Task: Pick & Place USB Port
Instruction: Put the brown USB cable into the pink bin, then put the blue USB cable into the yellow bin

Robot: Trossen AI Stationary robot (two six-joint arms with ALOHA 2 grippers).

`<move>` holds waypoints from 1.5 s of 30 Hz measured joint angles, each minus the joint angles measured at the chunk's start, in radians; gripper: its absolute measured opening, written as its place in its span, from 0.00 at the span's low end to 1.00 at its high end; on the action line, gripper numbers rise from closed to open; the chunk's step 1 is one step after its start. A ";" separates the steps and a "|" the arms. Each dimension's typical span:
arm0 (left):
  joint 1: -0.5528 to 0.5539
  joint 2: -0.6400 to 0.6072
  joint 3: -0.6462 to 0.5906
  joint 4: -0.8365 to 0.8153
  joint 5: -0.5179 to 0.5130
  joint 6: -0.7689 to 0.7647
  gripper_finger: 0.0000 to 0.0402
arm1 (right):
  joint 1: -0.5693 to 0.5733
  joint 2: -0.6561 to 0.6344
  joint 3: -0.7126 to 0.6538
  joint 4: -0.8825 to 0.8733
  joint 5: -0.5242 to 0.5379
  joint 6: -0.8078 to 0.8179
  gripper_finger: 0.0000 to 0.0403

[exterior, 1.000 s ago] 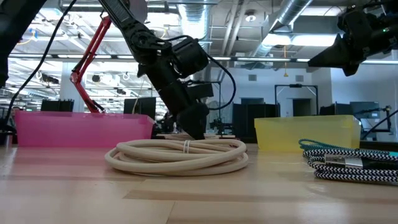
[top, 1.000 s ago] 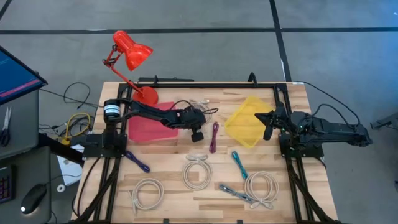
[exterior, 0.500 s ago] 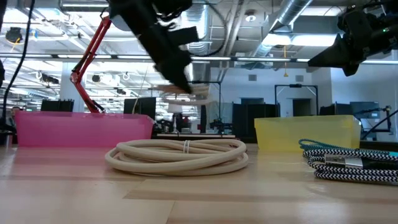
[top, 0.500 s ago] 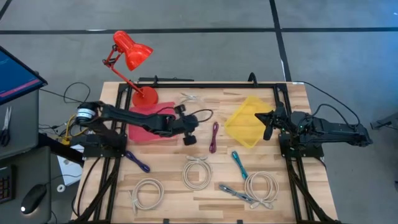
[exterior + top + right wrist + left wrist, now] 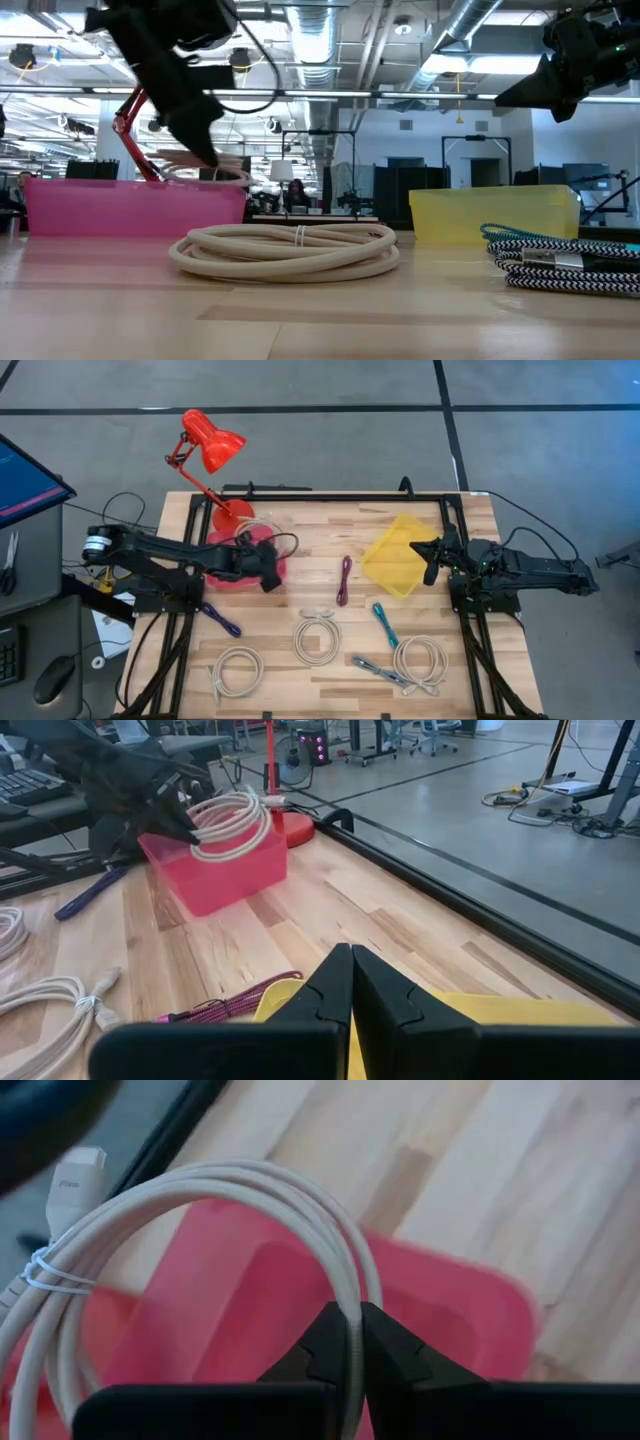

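From above, the left pincer (image 5: 268, 565) holds a coiled white USB cable (image 5: 258, 532) over the pink bin (image 5: 222, 574), a smooth translucent plastic tray on the pale wood-plank tabletop (image 5: 290, 680). A red desk lamp (image 5: 208, 445) stands behind the bin. The right pincer (image 5: 432, 556) hangs over the yellow bin (image 5: 395, 555). Other coils lie around: a purple cable (image 5: 343, 580), a teal cable (image 5: 383, 624), and a cream coil (image 5: 317, 637). A second ago the left arm reached toward the table's centre; it has since swung back to the pink bin, carrying the coil.

At table height, the left pincer (image 5: 205, 150) sits above the pink bin's (image 5: 130, 205) rim with the white loop (image 5: 205, 170) hanging just at that rim; a braided cable (image 5: 560, 262) lies to the right.

The left wrist camera shows the fingers (image 5: 325, 1342) clamped tight on the round, rubbery cord (image 5: 345, 1270), tied with a thin twist, over the glossy pink tray (image 5: 450, 1310).

In the right wrist view its own fingers (image 5: 335, 982) are pressed together, empty, above the yellow bin (image 5: 480, 1020).
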 joint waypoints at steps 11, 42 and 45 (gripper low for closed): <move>-0.001 -0.220 -0.245 0.001 0.018 -0.206 0.04 | 0.000 0.000 0.000 0.005 0.001 0.026 0.00; -0.001 -0.229 -0.294 0.219 0.136 -0.040 0.31 | 0.003 0.000 0.000 0.027 -0.007 0.026 0.00; -0.001 -0.229 -0.271 0.319 0.196 0.039 0.27 | 0.010 0.000 0.000 0.069 -0.031 0.026 0.00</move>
